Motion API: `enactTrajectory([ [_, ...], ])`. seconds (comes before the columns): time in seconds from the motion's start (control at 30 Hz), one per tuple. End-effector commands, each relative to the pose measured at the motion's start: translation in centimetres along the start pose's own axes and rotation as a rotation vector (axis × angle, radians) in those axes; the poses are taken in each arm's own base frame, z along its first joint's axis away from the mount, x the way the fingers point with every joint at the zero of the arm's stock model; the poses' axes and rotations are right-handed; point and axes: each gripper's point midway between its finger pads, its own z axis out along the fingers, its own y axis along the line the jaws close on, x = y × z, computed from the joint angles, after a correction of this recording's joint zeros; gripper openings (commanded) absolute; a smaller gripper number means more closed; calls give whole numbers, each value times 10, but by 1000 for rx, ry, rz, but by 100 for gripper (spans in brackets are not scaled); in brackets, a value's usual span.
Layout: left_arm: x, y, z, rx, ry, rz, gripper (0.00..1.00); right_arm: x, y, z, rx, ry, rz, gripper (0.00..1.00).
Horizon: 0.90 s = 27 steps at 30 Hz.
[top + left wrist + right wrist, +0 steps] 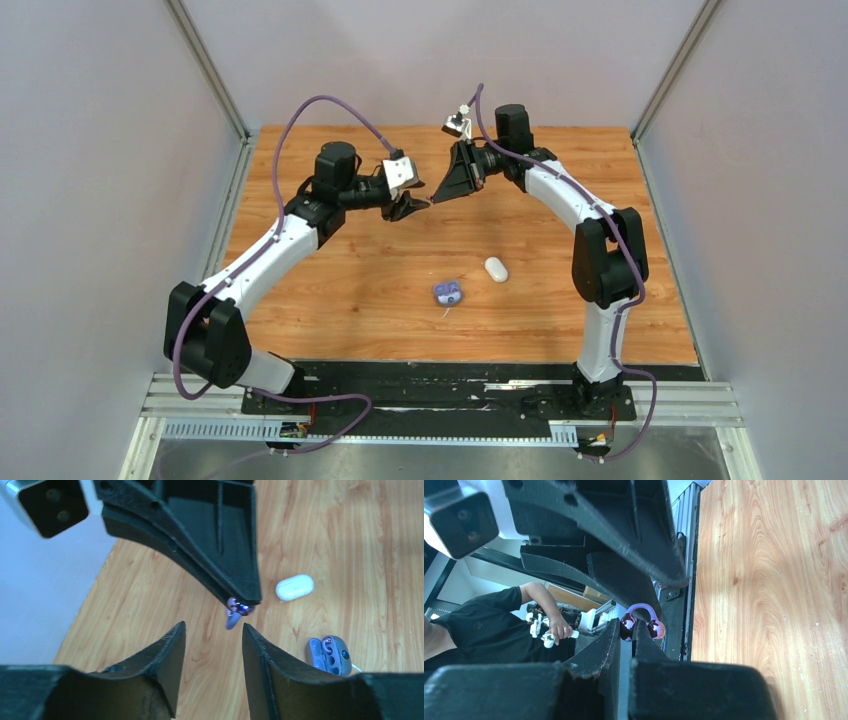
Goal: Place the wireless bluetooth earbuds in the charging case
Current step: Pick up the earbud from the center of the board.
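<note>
My right gripper is shut on a dark purple earbud with a lilac ear hook and holds it in the air over the back middle of the table. In the left wrist view the earbud hangs from the right fingertips just beyond my left gripper, which is open and empty. In the top view the two grippers nearly meet tip to tip. The purple charging case lies open on the table, with what looks like one purple bud in it. The white buds are out of view.
A closed white pebble-shaped case lies on the wooden table right of and behind the purple case; it also shows in the left wrist view. Grey walls stand on three sides. A person shows beyond the table's near edge.
</note>
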Motion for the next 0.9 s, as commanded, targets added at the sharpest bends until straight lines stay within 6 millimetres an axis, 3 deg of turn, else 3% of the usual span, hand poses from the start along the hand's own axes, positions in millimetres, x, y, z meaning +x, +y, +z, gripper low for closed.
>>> enactTrajectory([
  [0.0, -8, 35, -8, -189, 31, -186, 58, 22, 53, -13, -197, 131, -126, 0],
  [0.07, -7, 43, -20, -235, 34, -317, 64, 15, 49, -13, -137, 81, -180, 0],
  [0.2, -2, 52, -45, -304, 42, -666, 66, -4, 32, -15, 70, -40, -385, 0],
  [0.27, -10, 54, -50, -289, 59, -805, 65, -8, 17, -12, 244, -24, -567, 0],
  [0.37, -9, 40, -38, -134, 105, -975, 59, -4, -1, -14, 490, 40, -895, 0],
  [0.4, -15, 39, -37, -97, 107, -994, 58, -1, -5, -13, 541, 44, -994, 0],
  [0.57, -12, 31, -20, 123, 104, -1118, 49, -5, -8, -13, 737, 28, -1386, 0],
  [0.87, -13, 20, -16, 265, 95, -1203, 40, -20, -3, -1, 915, -35, -1529, 0],
])
